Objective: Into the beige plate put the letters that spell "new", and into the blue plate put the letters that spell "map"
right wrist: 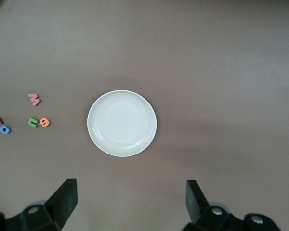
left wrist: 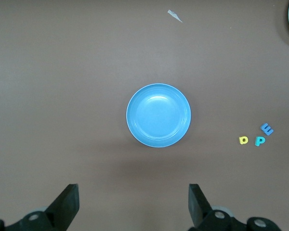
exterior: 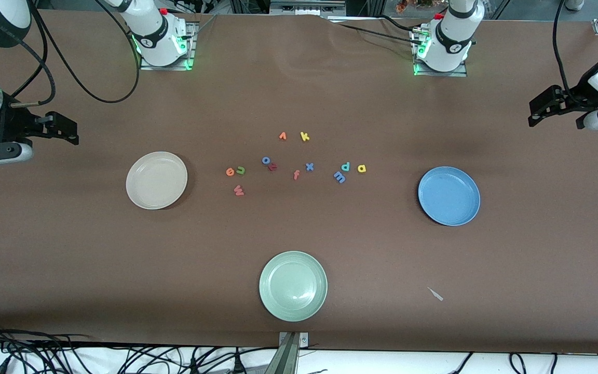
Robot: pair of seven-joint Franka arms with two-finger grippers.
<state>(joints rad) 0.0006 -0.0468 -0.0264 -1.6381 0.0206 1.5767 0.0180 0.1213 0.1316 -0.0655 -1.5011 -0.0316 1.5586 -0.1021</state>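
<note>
The beige plate lies bare toward the right arm's end. Beside it are the orange e, green n and salmon w. Toward the left arm's end, the blue plate is bare too, with the blue m, teal p and yellow a beside it. My right gripper hangs open high over its end of the table. My left gripper hangs open over its own end.
A pale green plate sits near the front edge. Other letters lie mid-table: blue o, dark red letter, salmon f, blue x, yellow k, an orange letter. A paper scrap lies nearer the camera than the blue plate.
</note>
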